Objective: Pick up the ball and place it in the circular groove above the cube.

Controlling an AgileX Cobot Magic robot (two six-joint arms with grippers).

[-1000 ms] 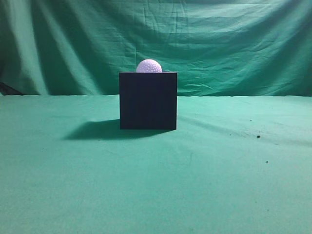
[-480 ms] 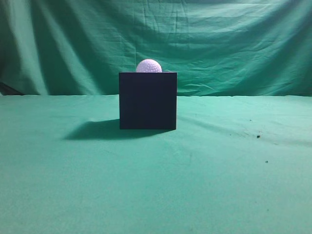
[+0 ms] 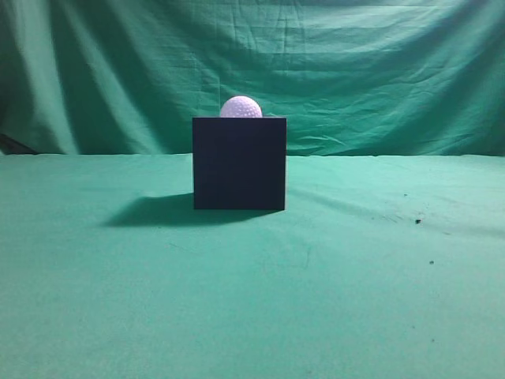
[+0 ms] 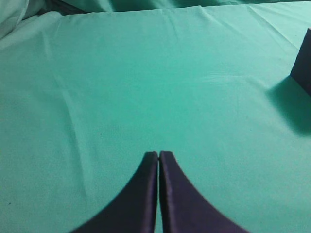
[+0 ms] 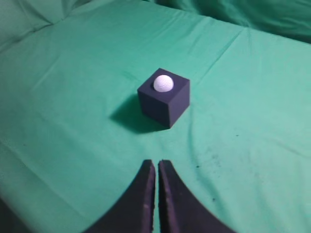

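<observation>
The white dimpled ball (image 3: pixel 241 106) sits in the groove on top of the dark navy-black cube (image 3: pixel 239 163), which stands on the green cloth in the middle of the exterior view. In the right wrist view the ball (image 5: pixel 164 83) rests on the cube (image 5: pixel 165 103), well ahead of my right gripper (image 5: pixel 156 162), which is shut and empty. My left gripper (image 4: pixel 159 154) is shut and empty over bare cloth; only a corner of the cube (image 4: pixel 303 63) shows at that view's right edge. Neither gripper shows in the exterior view.
A green cloth (image 3: pixel 252 300) covers the table, and a green curtain (image 3: pixel 355 63) hangs behind. A few small dark specks (image 3: pixel 417 221) lie on the cloth to the right of the cube.
</observation>
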